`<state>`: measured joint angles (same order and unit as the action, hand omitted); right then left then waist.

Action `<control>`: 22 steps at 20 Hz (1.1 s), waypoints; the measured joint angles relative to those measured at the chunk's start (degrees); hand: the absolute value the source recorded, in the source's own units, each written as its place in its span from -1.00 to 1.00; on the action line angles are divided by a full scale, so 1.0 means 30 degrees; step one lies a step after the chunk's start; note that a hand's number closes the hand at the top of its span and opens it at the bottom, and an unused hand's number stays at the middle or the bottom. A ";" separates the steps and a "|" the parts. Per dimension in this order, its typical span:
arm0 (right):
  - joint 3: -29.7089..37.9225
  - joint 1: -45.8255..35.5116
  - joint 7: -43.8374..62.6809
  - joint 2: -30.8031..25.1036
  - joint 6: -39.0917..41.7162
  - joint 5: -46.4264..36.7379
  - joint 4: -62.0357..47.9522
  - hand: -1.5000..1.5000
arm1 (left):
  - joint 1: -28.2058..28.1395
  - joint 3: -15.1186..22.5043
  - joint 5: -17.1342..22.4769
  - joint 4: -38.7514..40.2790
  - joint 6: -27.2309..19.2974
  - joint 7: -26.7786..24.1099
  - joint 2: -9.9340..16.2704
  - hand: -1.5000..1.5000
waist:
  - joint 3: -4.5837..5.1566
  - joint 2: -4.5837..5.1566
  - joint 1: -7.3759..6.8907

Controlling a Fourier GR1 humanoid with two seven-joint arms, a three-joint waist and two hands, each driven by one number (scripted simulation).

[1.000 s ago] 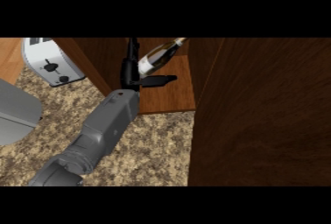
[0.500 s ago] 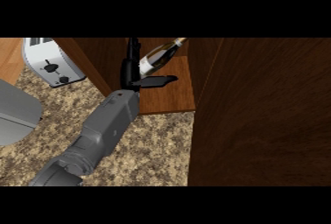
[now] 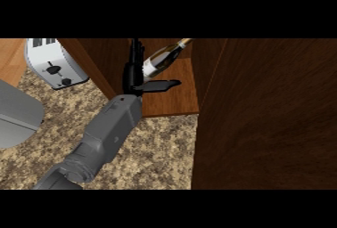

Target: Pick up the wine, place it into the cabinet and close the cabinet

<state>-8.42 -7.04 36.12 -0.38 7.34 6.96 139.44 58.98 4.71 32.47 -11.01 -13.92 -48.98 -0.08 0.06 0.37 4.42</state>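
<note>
Dark glass with a pale label and a gold-topped neck, the wine bottle [image 3: 160,61] lies tilted inside the open cabinet, its neck pointing up and to the right, its body over the wooden cabinet shelf [image 3: 172,99]. Whether it already rests on the shelf or leans on the hand cannot be told from the head view.

Just beside the bottle's lower end is the left hand [image 3: 135,71]: its fingers run straight up along the bottle's left side and its thumb sticks out flat to the right below the bottle, so the hand looks open and not curled round the glass. The right hand does not show.

Judging by this, the placing is about done and the step in hand is to let go cleanly. To do it well, the hand should slide back along its own forearm line, out of the shelf's front edge, without brushing the bottle, which could roll. After that the big dark cabinet door [image 3: 266,116] at the right has to be swung shut, so the arm needs to be fully clear of the opening first.

On the speckled counter [image 3: 158,147] to the left stands a silver toaster [image 3: 54,62], well apart.
</note>
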 measured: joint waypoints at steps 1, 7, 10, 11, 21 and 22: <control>0.0040 -0.0055 0.0194 -0.0032 -0.0081 0.0012 0.0078 -1.00 | -0.0292 0.0449 0.0230 -0.0422 -0.0037 0.0106 -0.0010 -1.00 | 0.0006 -0.0040 -0.0067; 0.0407 0.0472 0.0076 -0.0280 0.0016 -0.0030 0.0252 -1.00 | -0.3525 0.3810 0.2355 -0.3900 -0.1217 0.0474 0.0025 -1.00 | -0.0012 -0.0166 -0.0473; 0.0814 0.0742 -0.0270 -0.0327 0.0122 0.0007 0.0263 -1.00 | -0.5130 0.6093 0.3446 -0.6603 -0.2965 0.0991 0.0025 -1.00 | -0.0022 -0.0207 -0.0687; 0.1115 0.0697 -0.0189 -0.0466 0.0156 0.0035 0.0273 -1.00 | -0.5578 0.6731 0.3560 -0.7563 -0.3632 0.1135 0.0025 -1.00 | -0.0019 -0.0215 -0.0817; 0.1292 0.1347 -0.0305 -0.0613 0.0144 -0.0119 0.0564 -1.00 | -1.0944 1.1701 0.2748 -1.7207 -0.8497 0.2526 0.0314 -1.00 | -0.0029 -0.0252 -0.1467; 0.1400 0.1466 -0.0594 -0.0634 0.0302 -0.0118 0.0522 -1.00 | -1.1211 1.1754 0.2563 -1.8067 -0.8698 0.2907 0.0544 -1.00 | -0.0030 -0.0239 -0.1484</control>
<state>-4.23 -2.64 34.34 -2.28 8.24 6.61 141.00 25.35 39.97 40.16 -65.22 -40.01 -40.26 1.56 -0.03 -0.34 -0.03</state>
